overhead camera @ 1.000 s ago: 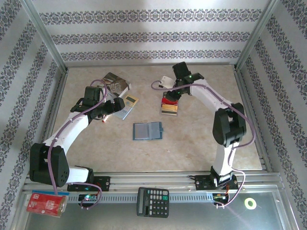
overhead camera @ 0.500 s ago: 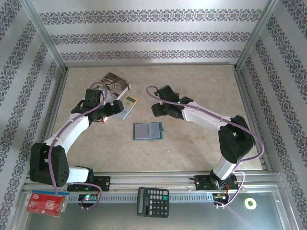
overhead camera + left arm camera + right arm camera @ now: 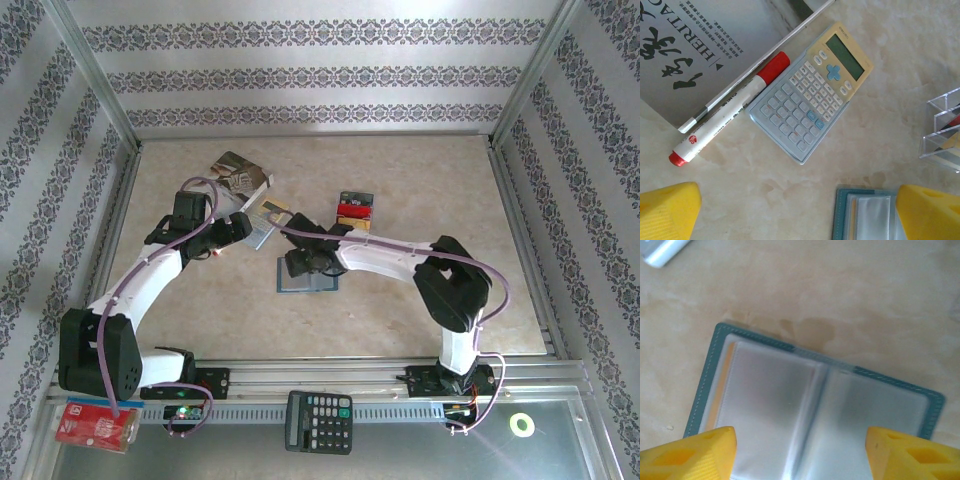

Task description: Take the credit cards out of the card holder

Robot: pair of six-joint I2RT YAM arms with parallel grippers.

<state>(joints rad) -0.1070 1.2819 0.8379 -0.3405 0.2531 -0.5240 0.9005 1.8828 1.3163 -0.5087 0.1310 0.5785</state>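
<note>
Mid-extraction: R tool (image 3: 801, 452) spread, empty, over open card holder (image 3: 840, 405) mid-tabletop (image 3: 430, 190), L tool (image 3: 797, 214) wide open nearby; credit cards (image 3: 355, 209) stacked beyond it; next prob needs precise pinch on tan edge (image 3: 726, 375) in slot.

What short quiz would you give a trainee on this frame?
1. True or false: the wallet lies open on the table.
2. What lies between the booklet and the pocket calculator? A) scissors B) a red-capped marker C) a spoon
3. Fill in: the right end effector hangs over the wallet with jaws ____.
Key: 1 true; 2 B; 3 open.
</note>
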